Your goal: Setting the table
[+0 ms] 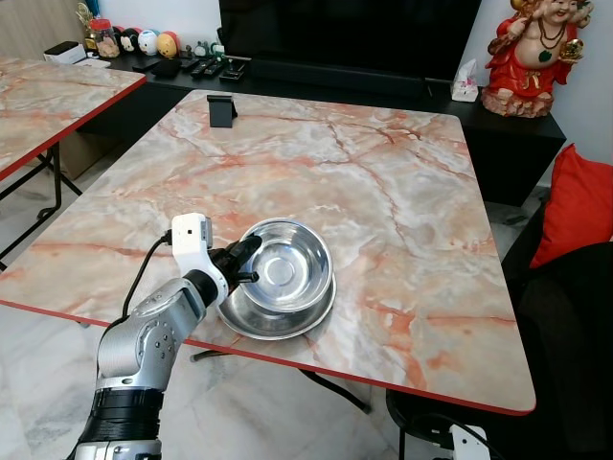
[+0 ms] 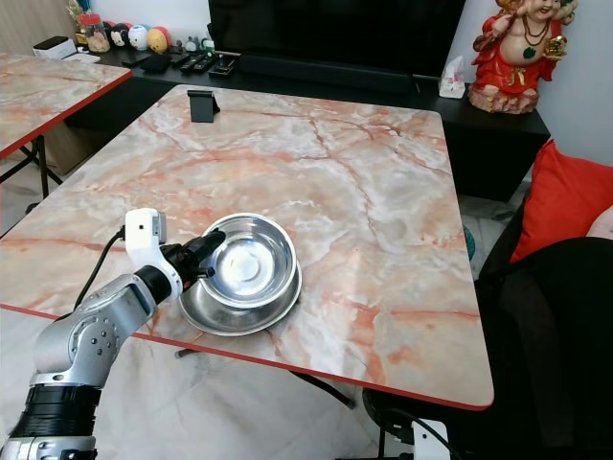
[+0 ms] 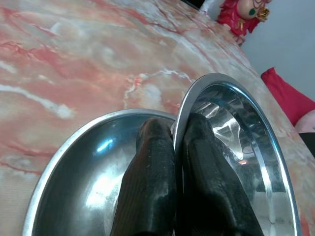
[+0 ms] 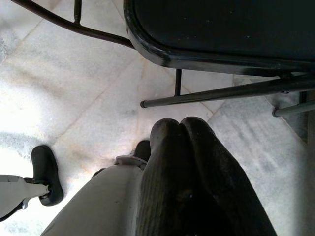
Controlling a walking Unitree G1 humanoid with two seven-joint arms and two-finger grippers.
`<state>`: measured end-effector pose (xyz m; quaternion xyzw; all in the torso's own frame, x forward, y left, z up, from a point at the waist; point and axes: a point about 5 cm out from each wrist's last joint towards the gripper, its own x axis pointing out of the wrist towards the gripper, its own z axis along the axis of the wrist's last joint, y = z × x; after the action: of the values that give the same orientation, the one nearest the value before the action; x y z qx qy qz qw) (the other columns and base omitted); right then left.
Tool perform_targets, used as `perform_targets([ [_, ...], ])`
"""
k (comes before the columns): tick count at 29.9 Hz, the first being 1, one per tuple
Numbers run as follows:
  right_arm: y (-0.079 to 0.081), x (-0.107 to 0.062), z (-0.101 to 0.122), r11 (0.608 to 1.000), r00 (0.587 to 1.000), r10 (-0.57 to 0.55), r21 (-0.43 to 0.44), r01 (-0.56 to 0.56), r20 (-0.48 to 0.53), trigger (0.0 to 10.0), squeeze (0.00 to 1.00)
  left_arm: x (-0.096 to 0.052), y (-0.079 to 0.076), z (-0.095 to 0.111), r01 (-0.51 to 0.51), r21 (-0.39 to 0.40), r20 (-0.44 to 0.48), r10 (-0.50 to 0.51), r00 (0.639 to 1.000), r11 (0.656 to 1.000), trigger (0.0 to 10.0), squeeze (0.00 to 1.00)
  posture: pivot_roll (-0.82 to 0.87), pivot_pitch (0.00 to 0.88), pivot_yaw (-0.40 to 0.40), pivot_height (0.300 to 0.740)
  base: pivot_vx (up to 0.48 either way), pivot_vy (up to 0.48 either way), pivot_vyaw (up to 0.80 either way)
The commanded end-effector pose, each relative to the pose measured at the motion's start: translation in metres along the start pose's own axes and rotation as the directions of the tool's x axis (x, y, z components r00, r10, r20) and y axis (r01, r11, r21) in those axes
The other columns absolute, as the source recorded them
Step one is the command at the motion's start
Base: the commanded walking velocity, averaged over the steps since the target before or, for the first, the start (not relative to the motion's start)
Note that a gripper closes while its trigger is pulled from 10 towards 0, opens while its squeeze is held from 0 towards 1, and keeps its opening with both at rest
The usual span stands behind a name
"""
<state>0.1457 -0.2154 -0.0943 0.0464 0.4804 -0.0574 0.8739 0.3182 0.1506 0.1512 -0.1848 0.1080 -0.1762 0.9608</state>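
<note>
The left gripper (image 1: 246, 264) is closed on the near-left rim of a steel bowl (image 1: 285, 268), one black finger (image 3: 150, 182) outside the wall and the other inside it, so the thin rim is pinched between them. That bowl is held tilted above a second, wider steel bowl (image 1: 278, 324), which rests on the marble table (image 1: 383, 192) close to its red front edge. In the left wrist view the outer finger lies over the hollow of the lower bowl, and the held rim stands up just beyond it.

The step in hand looks like lowering the smaller bowl into the wider one. To do it well, the pinch should stay firm, since smooth steel slides easily between the pads. The held bowl should go gently down into the lower bowl, because dragging sideways would likely pull the lower bowl toward the table edge nearby. The bowl is best brought level and set down in the wider one.

The right gripper (image 4: 189, 162) hangs idle beside a black chair (image 4: 221, 29), above the tiled floor, its fingers pressed together on nothing.
</note>
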Motion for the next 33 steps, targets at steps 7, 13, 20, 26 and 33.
perform_targets([
  [7,0.000,0.000,-0.003,1.000,1.000,0.001,0.002,-0.001,-0.016,10.0,0.00,0.000,0.004,0.001,-0.039,0.032,-0.018,0.040,0.999,0.999,10.0,0.00,0.03,0.000,-0.025,0.740,0.000,0.000,0.00],
  [13,0.000,0.000,-0.002,1.000,1.000,0.002,0.001,-0.002,-0.016,10.0,0.00,0.001,0.004,-0.003,-0.040,0.031,-0.038,0.041,0.998,0.999,10.0,0.00,0.04,0.000,-0.025,0.740,0.000,0.000,0.00],
  [20,0.000,0.000,-0.002,1.000,1.000,0.002,0.002,-0.002,-0.015,10.0,0.00,0.002,0.001,-0.007,-0.027,0.026,-0.055,0.029,0.998,0.999,10.0,0.00,0.04,0.000,-0.025,0.740,0.000,0.000,0.00],
  [26,0.001,0.000,-0.002,1.000,1.000,0.004,0.002,-0.004,-0.016,10.0,0.00,0.002,0.001,-0.008,-0.034,0.024,-0.058,0.035,0.998,0.999,10.0,0.00,0.03,0.000,-0.024,0.740,0.000,0.000,0.00],
  [33,0.001,0.000,-0.003,1.000,1.000,0.006,0.000,-0.006,-0.019,10.0,0.00,0.002,0.004,-0.011,-0.060,0.031,-0.069,0.062,0.996,0.998,10.0,0.00,0.03,0.000,-0.024,0.740,0.000,0.000,0.00],
])
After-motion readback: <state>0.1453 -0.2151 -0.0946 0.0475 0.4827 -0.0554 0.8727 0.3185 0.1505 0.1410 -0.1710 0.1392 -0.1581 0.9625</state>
